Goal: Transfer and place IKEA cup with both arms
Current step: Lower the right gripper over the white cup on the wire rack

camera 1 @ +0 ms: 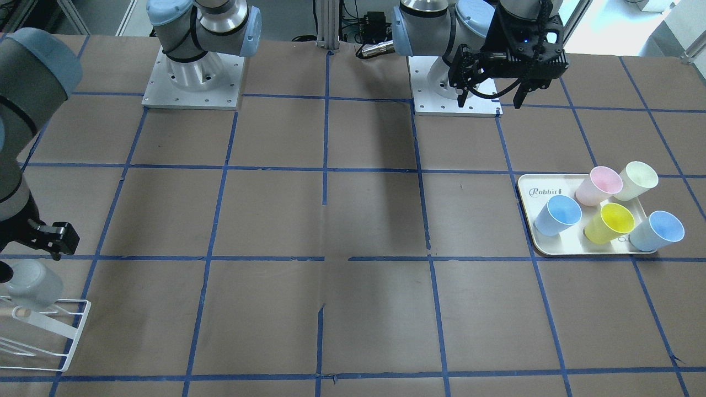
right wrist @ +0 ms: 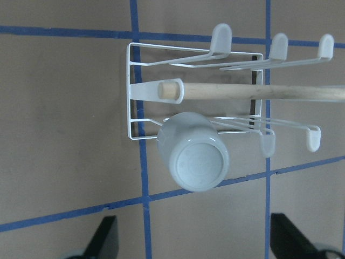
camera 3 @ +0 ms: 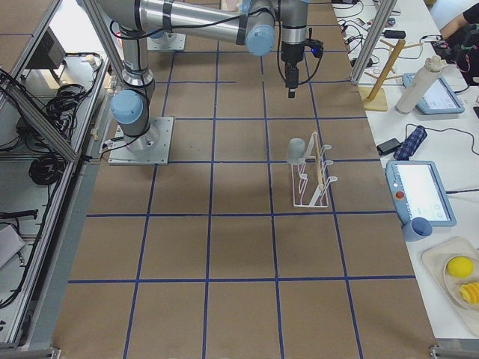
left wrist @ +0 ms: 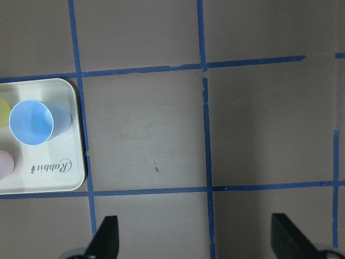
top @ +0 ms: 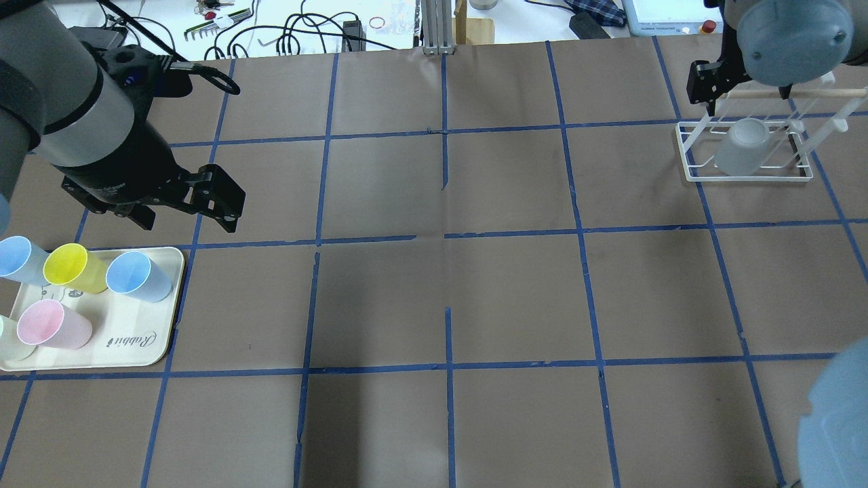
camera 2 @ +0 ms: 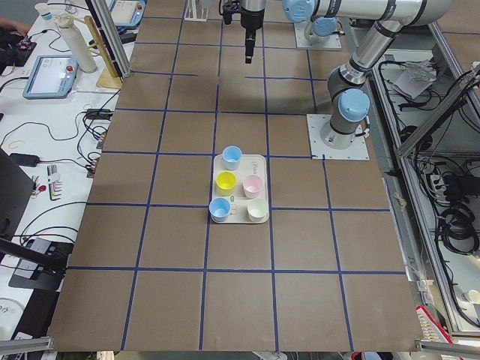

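Note:
The pale grey IKEA cup (top: pixel 742 146) hangs on its side on a white wire rack (top: pixel 685 146) at the table's far right; it also shows in the front-facing view (camera 1: pixel 34 284) and the right wrist view (right wrist: pixel 194 156). My right gripper (right wrist: pixel 195 240) is open and empty, above the cup and apart from it; one of its fingers (top: pixel 702 78) shows just beyond the rack. My left gripper (top: pixel 186 217) is open and empty, raised over the table just beyond a tray of coloured cups; it also shows in the front-facing view (camera 1: pixel 491 102).
A cream tray (top: pixel 169 325) at the near left holds two light blue cups (top: pixel 135 276), a yellow cup (top: pixel 68 268), a pink cup (top: pixel 47 325) and a cream-white cup (camera 1: pixel 637 179). A wooden rod (right wrist: pixel 259 91) runs along the rack. Blue tape lines grid the brown table.

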